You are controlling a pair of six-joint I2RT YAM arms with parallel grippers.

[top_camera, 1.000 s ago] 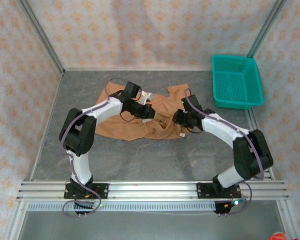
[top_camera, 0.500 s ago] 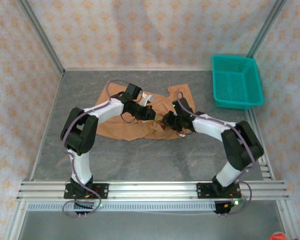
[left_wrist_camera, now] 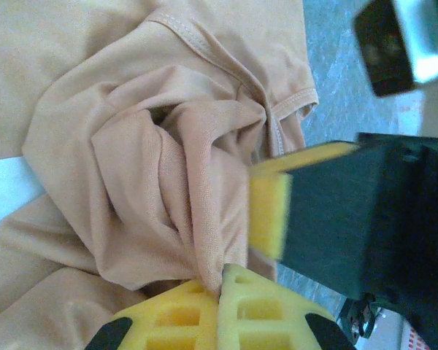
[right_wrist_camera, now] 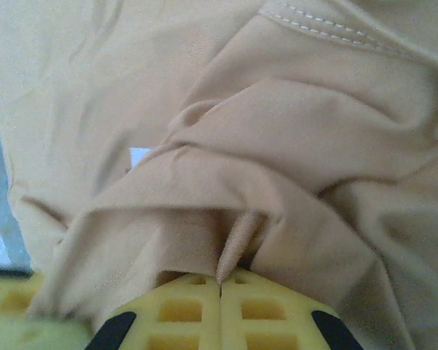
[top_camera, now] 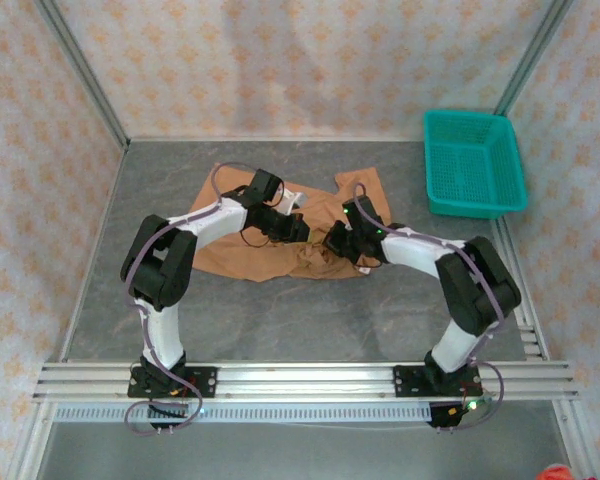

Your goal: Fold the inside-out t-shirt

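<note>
Cloth is bunched near the middle of the grey table (top_camera: 280,320), where the tan t-shirt (top_camera: 230,255) lies crumpled rather than spread flat, well apart from the teal basket (top_camera: 473,162) at the far right corner. From the top camera, the left arm is seen rising from its base at the near edge, bent sharply at an elbow held out to the left, with its forearm stretched to the right and away over the shirt. The right arm is posed as a mirror of it, elbow out to the right and forearm reaching left. The left gripper (top_camera: 305,228) and the right gripper (top_camera: 332,243) are brought close together over the shirt's gathered middle. In the left wrist view, the yellow fingers (left_wrist_camera: 263,313) are clenched on a fold of the fabric, and the other gripper's yellow pad is seen just beside it. In the right wrist view, a ridge of cloth is likewise pinched between the closed fingers (right_wrist_camera: 182,310), with a stitched hem lying beyond.
</note>
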